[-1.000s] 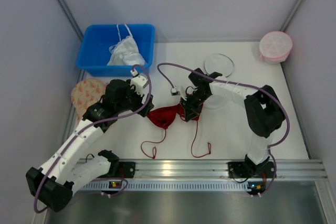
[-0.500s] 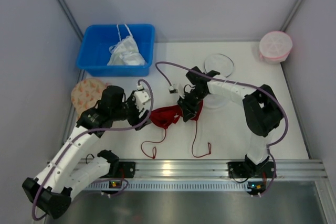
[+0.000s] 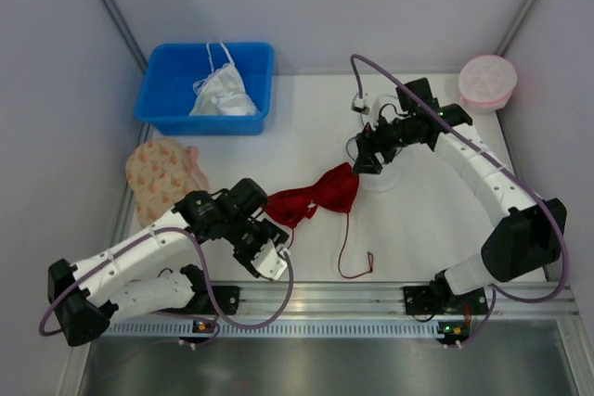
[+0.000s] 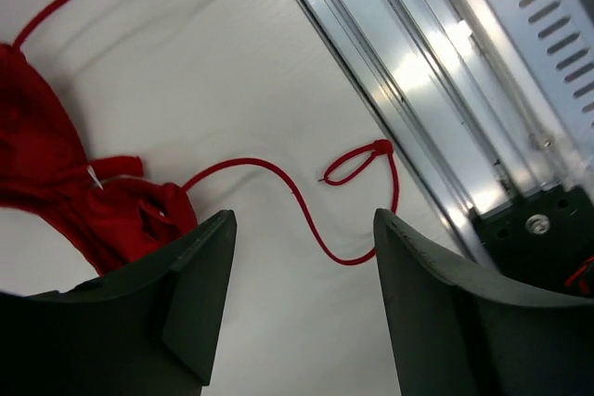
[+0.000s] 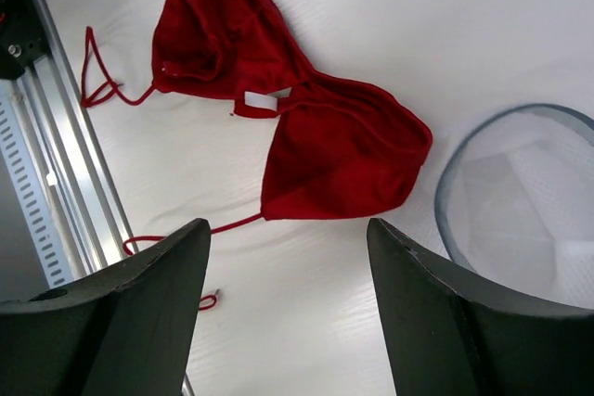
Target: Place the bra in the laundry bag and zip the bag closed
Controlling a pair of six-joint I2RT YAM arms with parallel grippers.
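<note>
The dark-red bra [image 3: 320,194] lies spread flat on the white table, its thin strings trailing toward the near rail. My right gripper [image 3: 364,157] hovers open just beyond its right cup, holding nothing. In the right wrist view the bra [image 5: 334,155] lies ahead of the open gripper [image 5: 288,229], and the laundry bag [image 5: 520,210], translucent with a dark rim, sits beside the cup. In the top view my right arm covers most of the bag. My left gripper [image 3: 272,260] is open over the left string loop [image 4: 357,159]. Its own view shows the gripper [image 4: 304,220] empty and the bra [image 4: 56,164] at the left.
A blue bin [image 3: 167,90] holding a white garment [image 3: 223,95] stands at the back left. A pink round mesh bag [image 3: 487,81] is at the back right. A beige patterned disc [image 3: 162,173] lies left. The aluminium rail [image 3: 371,299] runs along the near edge.
My right gripper opened, let go of the bra and pulled up and back to the right. My left arm swung toward the near rail. The bra now lies flatter.
</note>
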